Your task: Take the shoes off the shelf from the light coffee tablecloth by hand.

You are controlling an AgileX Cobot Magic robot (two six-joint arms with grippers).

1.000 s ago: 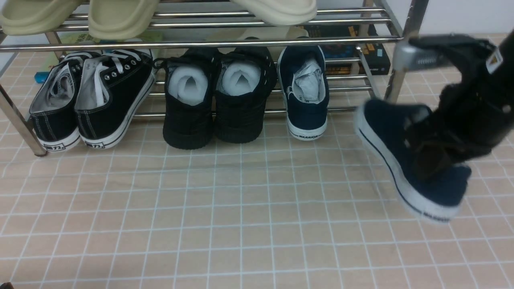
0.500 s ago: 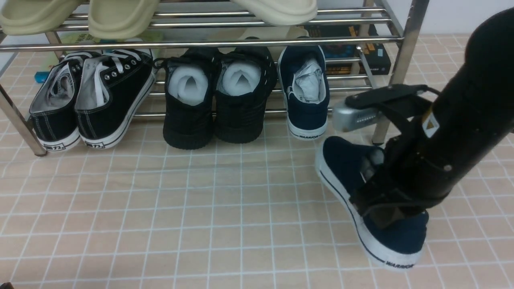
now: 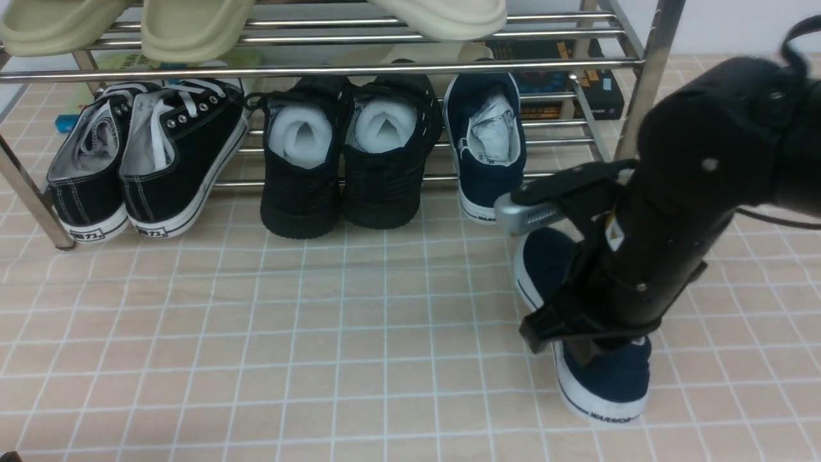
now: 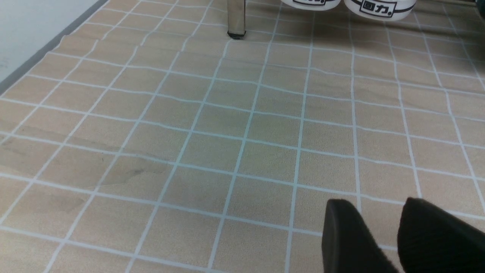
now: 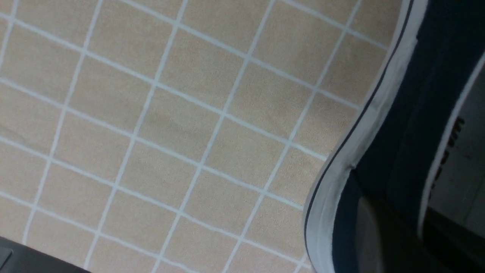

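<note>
One navy slip-on (image 3: 616,383) is clamped by its side wall between the jaws of the right gripper (image 3: 582,350), low on the light coffee tablecloth (image 3: 321,321) before the chrome shelf (image 3: 321,69). One matching slip-on (image 3: 487,173) is kept on the lower tier, beside two all-black shoes (image 3: 301,192) and two black lace-up sneakers (image 3: 173,167). Three cream slippers (image 3: 192,25) are seen above. The left gripper (image 4: 379,214) is held slightly parted, empty.
</note>
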